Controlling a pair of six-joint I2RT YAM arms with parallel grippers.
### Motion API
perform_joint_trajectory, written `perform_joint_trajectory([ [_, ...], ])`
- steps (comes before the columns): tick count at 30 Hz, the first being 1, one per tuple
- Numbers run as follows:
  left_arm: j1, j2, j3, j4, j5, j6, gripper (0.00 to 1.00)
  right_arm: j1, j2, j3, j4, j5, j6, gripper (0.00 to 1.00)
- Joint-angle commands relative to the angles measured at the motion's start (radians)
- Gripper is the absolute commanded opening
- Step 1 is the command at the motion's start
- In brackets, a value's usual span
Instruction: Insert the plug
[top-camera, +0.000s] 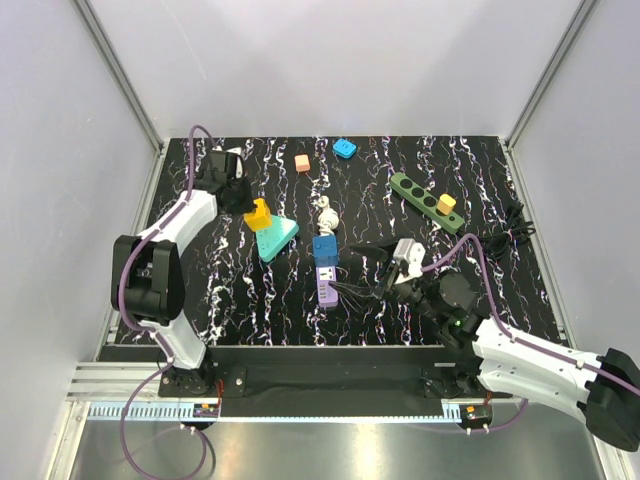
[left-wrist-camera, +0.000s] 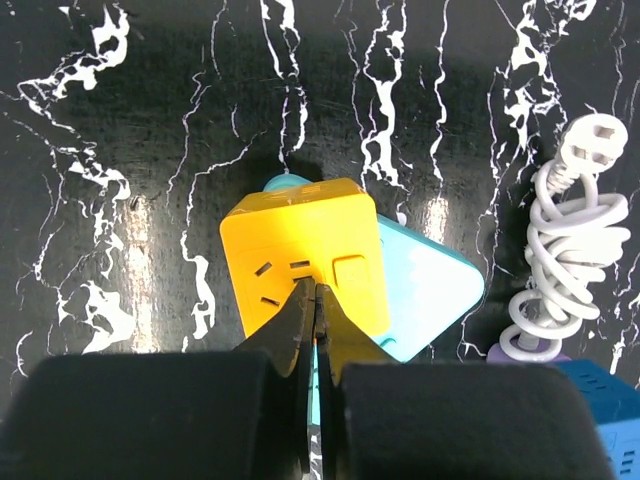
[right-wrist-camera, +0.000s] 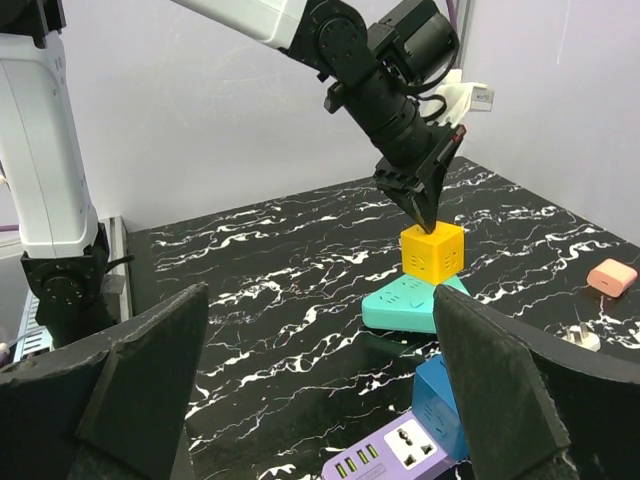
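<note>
Nearest me, the right claw (top-camera: 366, 270) hangs with its fingers spread wide and nothing in them. It's just beside the purple strip (top-camera: 327, 291) and the blue cube (top-camera: 325, 248) sitting on that strip.

Further back is the real action. The left claw (right-wrist-camera: 427, 222) has its fingers pinched together on nothing, tips resting on top of the yellow cube (left-wrist-camera: 300, 262). I reckon that cube is the plug. It sits on the teal strip (right-wrist-camera: 400, 305), left of centre in the top view.

My guess is this is a push-down to seat it. The tips aren't dead centre on the top face, so an angled shove could tip the cube or skid the teal strip. I'd press straight down, slow and square.

The left wrist view shows exactly where the tips land on the socket face, plus the white cord (left-wrist-camera: 565, 250) at the right of the frame. Only the right wrist view gives it side-on. Even there I can't tell whether the cube is fully down.
</note>
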Motion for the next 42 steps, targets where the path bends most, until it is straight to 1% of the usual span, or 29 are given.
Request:
perform_joint_trajectory([
  [1, -0.011, -0.016, 0.024, -0.035, -0.068, -0.014, 0.00, 0.004, 0.012, 0.047, 0.030, 0.026, -0.010, 1.00],
  [4, -0.011, -0.037, 0.103, -0.113, -0.110, 0.009, 0.00, 0.004, 0.024, 0.052, 0.024, 0.068, 0.006, 1.00],
  [7, -0.011, -0.097, 0.159, -0.173, -0.128, 0.033, 0.00, 0.005, 0.046, 0.087, -0.051, 0.232, 0.077, 1.00],
  [8, -0.011, -0.116, 0.176, -0.179, -0.122, 0.061, 0.01, 0.004, 0.058, 0.128, -0.093, 0.324, 0.091, 1.00],
  [9, -0.013, -0.152, 0.183, -0.188, -0.102, 0.076, 0.04, 0.004, 0.088, 0.156, -0.187, 0.369, 0.103, 1.00],
  [10, -0.013, -0.171, 0.189, -0.208, -0.096, 0.090, 0.10, 0.005, 0.114, 0.220, -0.232, 0.451, 0.105, 1.00],
  [11, -0.021, -0.189, 0.193, -0.216, -0.093, 0.117, 0.13, -0.001, 0.140, 0.256, -0.277, 0.482, 0.103, 1.00],
  [12, -0.024, -0.223, 0.188, -0.222, -0.084, 0.131, 0.38, -0.007, 0.201, 0.294, -0.367, 0.512, 0.097, 1.00],
  [13, -0.028, -0.240, 0.182, -0.232, -0.081, 0.144, 0.55, -0.039, 0.234, 0.382, -0.421, 0.559, 0.108, 1.00],
  [14, -0.036, -0.257, 0.162, -0.236, -0.053, 0.162, 0.79, -0.068, 0.265, 0.430, -0.478, 0.561, 0.123, 1.00],
  [15, -0.041, -0.286, 0.148, -0.239, -0.021, 0.165, 0.83, -0.111, 0.327, 0.473, -0.580, 0.543, 0.169, 1.00],
  [16, -0.044, -0.298, 0.136, -0.242, -0.006, 0.171, 0.88, -0.155, 0.358, 0.553, -0.613, 0.505, 0.195, 1.00],
  [17, -0.053, -0.312, 0.112, -0.246, 0.004, 0.180, 0.99, -0.242, 0.390, 0.588, -0.636, 0.419, 0.213, 0.99],
  [18, -0.056, -0.336, 0.099, -0.254, -0.004, 0.181, 0.99, -0.267, 0.461, 0.627, -0.667, 0.400, 0.223, 1.00],
  [20, -0.067, -0.367, 0.052, -0.259, -0.006, 0.176, 0.99, -0.304, 0.550, 0.769, -0.705, 0.391, 0.200, 1.00],
  [21, -0.071, -0.398, 0.032, -0.257, -0.016, 0.174, 0.99, -0.326, 0.654, 0.829, -0.761, 0.392, 0.180, 0.99],
  [22, -0.079, -0.412, 0.012, -0.250, -0.039, 0.173, 0.99, -0.332, 0.708, 0.944, -0.798, 0.406, 0.172, 0.98],
  [25, -0.105, -0.456, -0.079, -0.213, -0.123, 0.165, 0.99, -0.341, 0.915, 1.081, -0.813, 0.424, 0.163, 0.96],
  [26, -0.108, -0.467, -0.120, -0.204, -0.137, 0.159, 0.99, -0.340, 0.969, 1.180, -0.817, 0.432, 0.172, 0.96],
  [27, -0.110, -0.487, -0.134, -0.199, -0.140, 0.153, 0.99, -0.341, 1.077, 1.234, -0.832, 0.432, 0.193, 0.94],
  [28, -0.111, -0.496, -0.148, -0.184, -0.133, 0.148, 0.99, -0.340, 1.130, 1.286, -0.842, 0.434, 0.206, 0.94],
  [29, -0.119, -0.508, -0.172, -0.174, -0.130, 0.141, 0.99, -0.341, 1.183, 1.392, -0.852, 0.437, 0.219, 0.93],
  [30, -0.123, -0.531, -0.177, -0.168, -0.150, 0.139, 0.99, -0.340, 1.278, 1.440, -0.859, 0.434, 0.241, 0.94],
  [32, -0.128, -0.548, -0.177, -0.159, -0.167, 0.130, 0.99, -0.340, 1.369, 1.567, -0.849, 0.417, 0.261, 0.94],
  [35, -0.130, -0.587, -0.197, -0.133, -0.157, 0.118, 0.99, -0.340, 1.579, 1.747, -0.834, 0.374, 0.293, 0.92],
  [38, -0.134, -0.610, -0.205, -0.121, -0.141, 0.115, 0.99, -0.338, 1.690, 1.926, -0.849, 0.346, 0.318, 0.88],
  [39, -0.134, -0.616, -0.205, -0.121, -0.137, 0.113, 0.99, -0.337, 1.764, 1.977, -0.880, 0.343, 0.321, 0.87],
  [40, -0.134, -0.617, -0.205, -0.118, -0.134, 0.112, 0.99, -0.337, 1.800, 2.071, -0.892, 0.346, 0.319, 0.86],
  [42, -0.136, -0.623, -0.205, -0.116, -0.122, 0.108, 0.99, -0.332, 1.889, 2.147, -0.905, 0.340, 0.301, 0.83],
])
